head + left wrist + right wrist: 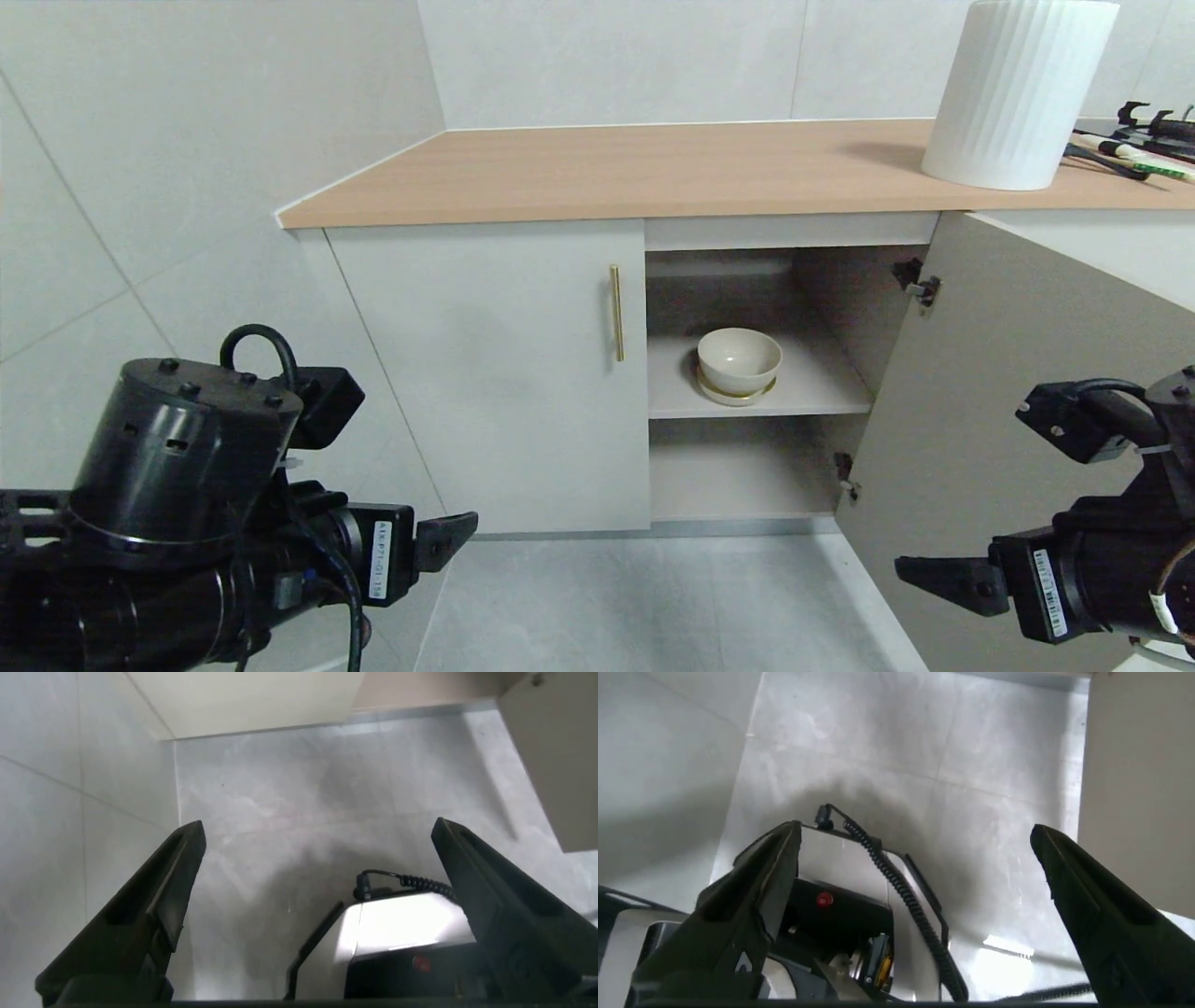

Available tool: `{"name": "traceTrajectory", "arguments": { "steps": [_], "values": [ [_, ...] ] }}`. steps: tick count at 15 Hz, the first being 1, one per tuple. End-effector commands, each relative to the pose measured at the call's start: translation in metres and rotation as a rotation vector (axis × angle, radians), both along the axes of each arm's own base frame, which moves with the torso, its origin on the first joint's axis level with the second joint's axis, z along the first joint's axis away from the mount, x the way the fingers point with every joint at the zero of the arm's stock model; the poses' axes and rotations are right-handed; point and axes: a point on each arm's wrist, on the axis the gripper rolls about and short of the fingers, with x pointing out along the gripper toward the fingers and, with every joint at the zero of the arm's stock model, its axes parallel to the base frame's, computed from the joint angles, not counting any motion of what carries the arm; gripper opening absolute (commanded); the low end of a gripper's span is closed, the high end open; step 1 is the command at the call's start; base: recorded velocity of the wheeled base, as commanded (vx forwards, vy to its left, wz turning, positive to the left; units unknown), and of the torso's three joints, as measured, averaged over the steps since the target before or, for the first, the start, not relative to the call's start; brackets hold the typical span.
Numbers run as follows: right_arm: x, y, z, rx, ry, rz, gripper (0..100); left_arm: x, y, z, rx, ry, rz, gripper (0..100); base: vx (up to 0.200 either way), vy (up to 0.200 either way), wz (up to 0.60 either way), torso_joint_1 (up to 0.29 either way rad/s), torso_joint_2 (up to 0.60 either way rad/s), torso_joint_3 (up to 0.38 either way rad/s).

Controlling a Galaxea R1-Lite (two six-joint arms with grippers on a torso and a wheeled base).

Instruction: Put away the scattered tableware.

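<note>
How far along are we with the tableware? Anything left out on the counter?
Done: a bowl sits on a plate on the cabinet's middle shelf.
In hand: nothing. The left end effector and right end effector are both open and empty, held well above the floor.
Left: some utensils lie on the countertop beside a white container, and the cabinet door is open.

White ribbed container (1018, 93) cropped at top edge, utensils (1134, 154) cut off at right, saucer (738, 399) mostly hidden under bowl (738, 357)
</note>
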Motion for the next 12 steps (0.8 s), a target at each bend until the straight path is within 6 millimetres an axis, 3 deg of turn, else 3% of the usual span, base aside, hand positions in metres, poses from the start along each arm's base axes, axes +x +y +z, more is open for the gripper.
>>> {"name": "traceTrajectory", "arguments": {
  "steps": [1,3,12],
  "values": [
    [-0.001,-0.001,0.001,0.004,-0.005,0.0,100,0.0,0.0,-0.001,0.002,0.005,0.0,100,0.0,0.0,0.0,0.0,0.0,0.0],
    [-0.006,-0.004,0.003,-0.016,0.012,0.003,100,0.0,0.0,-0.002,0.011,0.007,-0.005,100,0.0,0.0,0.0,0.0,0.0,0.0],
    [-0.072,-0.051,0.016,-0.326,0.133,0.195,100,-0.002,0.002,-0.005,0.047,0.007,-0.029,100,0.0,-0.2,0.0,0.005,0.0,0.001]
  ]
}}
